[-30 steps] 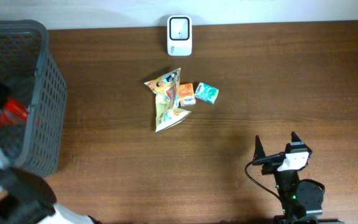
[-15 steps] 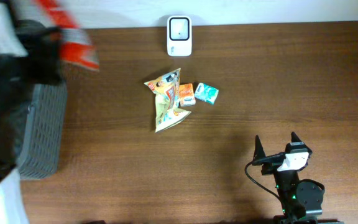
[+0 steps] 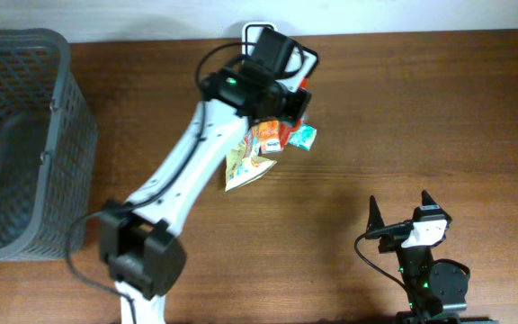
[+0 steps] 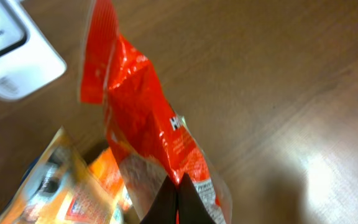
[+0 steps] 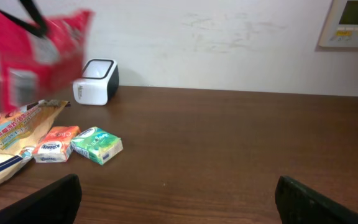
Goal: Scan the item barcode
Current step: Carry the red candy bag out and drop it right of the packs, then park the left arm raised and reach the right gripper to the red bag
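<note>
A red snack packet (image 4: pixel 142 124) hangs from my left gripper (image 4: pixel 178 199), whose fingertips are shut on its upper edge. From overhead the left arm reaches across to the back of the table. The gripper (image 3: pixel 280 88) and a strip of the red packet (image 3: pixel 301 97) hover just in front of the white barcode scanner (image 3: pixel 257 28), mostly covering it. The scanner (image 5: pixel 95 82) shows clearly in the right wrist view, with the packet (image 5: pixel 39 56) in the air to its left. My right gripper (image 3: pixel 400 203) rests open at the front right, nothing between its fingers.
A yellow snack bag (image 3: pixel 245 165), an orange box (image 5: pixel 53 144) and a green box (image 3: pixel 302 137) lie in a cluster mid-table, below the held packet. A grey mesh basket (image 3: pixel 75 117) stands at the left edge.
The left arm has swung from the basket at the left across to the scanner, carrying the red packet. The right arm has not moved.
</note>
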You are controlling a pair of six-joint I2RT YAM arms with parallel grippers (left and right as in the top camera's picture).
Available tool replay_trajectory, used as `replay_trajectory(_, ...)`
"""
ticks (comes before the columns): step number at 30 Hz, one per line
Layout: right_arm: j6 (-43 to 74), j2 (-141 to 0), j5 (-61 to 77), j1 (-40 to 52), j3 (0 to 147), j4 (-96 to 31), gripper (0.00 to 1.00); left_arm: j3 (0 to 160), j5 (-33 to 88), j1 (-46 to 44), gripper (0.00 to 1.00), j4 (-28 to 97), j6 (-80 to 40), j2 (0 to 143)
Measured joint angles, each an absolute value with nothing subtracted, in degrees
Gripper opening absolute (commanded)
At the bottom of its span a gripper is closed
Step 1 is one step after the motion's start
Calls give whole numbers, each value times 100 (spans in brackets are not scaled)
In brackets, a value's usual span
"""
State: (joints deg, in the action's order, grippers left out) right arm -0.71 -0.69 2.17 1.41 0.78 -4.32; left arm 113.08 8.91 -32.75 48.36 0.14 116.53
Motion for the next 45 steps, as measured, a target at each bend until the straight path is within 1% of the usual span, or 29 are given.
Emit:
replay_trajectory(7, -69, -69, 215, 141, 78, -432, 98, 11308, 808, -3806, 0, 3865, -419, 12604)
replay_trajectory(8, -71, -69, 215, 141, 78, -432, 98, 11306, 786, -3817, 3, 3715, -550, 12717)
replay_trajectory(9, -75, -69, 215, 141, 78, -432, 98, 11306, 764, -3811, 20, 3605, -663, 12881)
replay_trajectory(10, -67, -69, 215, 141, 78, -432, 99, 11306, 753, -3809, 49, 3570, -690, 12921)
replay_trajectory(11, -71, -69, 217, 141, 78, -432, 98, 11306, 718, -3809, 72, 3544, -766, 12984)
replay_trajectory(12, -69, -69, 215, 141, 78, -432, 98, 11306, 676, -3809, 72, 3548, -827, 13032)
replay_trajectory(14, -71, -69, 217, 141, 78, -432, 98, 11306, 593, -3809, 78, 3483, -908, 13045)
replay_trajectory(15, -71, -69, 215, 141, 78, -432, 99, 11314, 569, -3809, 88, 3424, -928, 13045)
replay_trajectory(18, -73, -69, 215, 141, 78, -432, 98, 11544, 517, -3806, 94, 3723, -958, 13045)
replay_trajectory(19, -71, -69, 217, 141, 78, -432, 98, 11719, 508, -3800, 99, 3863, -954, 13045)
replay_trajectory(22, -69, -69, 215, 141, 78, -432, 98, 12350, 510, -3728, 99, 4635, -969, 12838)
replay_trajectory(24, -71, -69, 215, 141, 78, -432, 98, 12558, 410, -3533, 99, 5074, -972, 12315)
replay_trajectory(26, -71, -69, 215, 141, 78, -432, 99, 12639, -36, -3321, 99, 5481, -969, 11795)
replay_trajectory(29, -71, -69, 215, 141, 78, -432, 99, 12737, -1369, -2766, 99, 6460, -972, 10864)
replay_trajectory(32, -71, -69, 215, 141, 78, -432, 99, 12748, -2082, -2499, 99, 7177, -969, 10626)
replay_trajectory(34, -73, -69, 215, 141, 78, -432, 98, 12742, -2309, -2333, 99, 7537, -1057, 10630)
replay_trajectory(37, -67, -69, 215, 141, 78, -432, 98, 12739, -2342, -1951, 99, 7804, -1730, 10630)
replay_trajectory(39, -69, -69, 215, 141, 78, -432, 99, 12739, -2082, -1459, 99, 7830, -2134, 10630)
replay_trajectory(40, -69, -69, 215, 141, 78, -432, 98, 12739, -1942, -1330, 99, 7830, -2198, 10630)
replay_trajectory(42, -71, -69, 215, 141, 78, -432, 98, 12739, -1232, -1052, 99, 7985, -2335, 10630)
replay_trajectory(45, -71, -69, 215, 141, 78, -432, 98, 12739, -823, -1035, 99, 8294, -2386, 10630)
